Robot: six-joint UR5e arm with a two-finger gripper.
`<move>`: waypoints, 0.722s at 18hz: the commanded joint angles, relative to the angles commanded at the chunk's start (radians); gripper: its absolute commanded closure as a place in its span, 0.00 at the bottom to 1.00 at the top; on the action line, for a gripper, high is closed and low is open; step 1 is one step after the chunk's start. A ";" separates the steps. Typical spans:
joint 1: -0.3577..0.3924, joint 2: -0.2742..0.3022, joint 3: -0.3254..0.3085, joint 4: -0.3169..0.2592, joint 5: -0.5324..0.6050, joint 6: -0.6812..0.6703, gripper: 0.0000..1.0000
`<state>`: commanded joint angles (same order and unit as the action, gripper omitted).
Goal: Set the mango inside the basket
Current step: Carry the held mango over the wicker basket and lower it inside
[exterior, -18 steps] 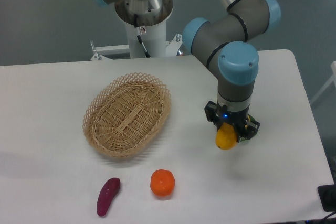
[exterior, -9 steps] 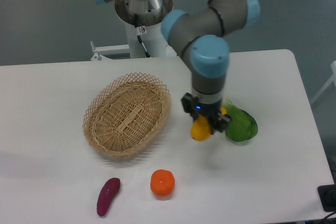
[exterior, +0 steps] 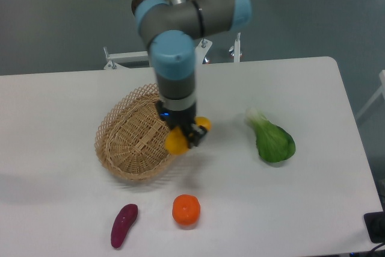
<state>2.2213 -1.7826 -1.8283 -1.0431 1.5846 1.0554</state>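
As the arm swings in from the right side of the table (exterior: 313,197), its gripper (exterior: 182,133) is clamped on the mango (exterior: 178,141), which now hangs at the basket's (exterior: 123,130) right rim. A second ago the fruit was held well to the right, over the spot where a leafy green (exterior: 272,141) now lies uncovered; half a second ago it was midway across. The mango looks to be above the rim rather than over the basket's middle, though how high it hangs cannot be told from this view. The carry appears nearly done: a little more travel left, then a release, should finish the job. Near the front edge, an orange (exterior: 186,209) and a purple sweet potato (exterior: 124,225) lie where they were.
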 joint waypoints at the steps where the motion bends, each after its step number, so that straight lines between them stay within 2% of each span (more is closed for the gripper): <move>1: -0.002 0.003 -0.015 0.002 0.000 -0.002 0.62; 4: -0.028 0.002 -0.022 -0.001 0.000 -0.005 0.62; 9: -0.081 -0.009 -0.022 -0.002 -0.006 -0.099 0.62; 13: -0.098 -0.012 -0.035 0.002 -0.069 -0.167 0.62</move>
<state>2.1230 -1.7947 -1.8638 -1.0416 1.5157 0.8882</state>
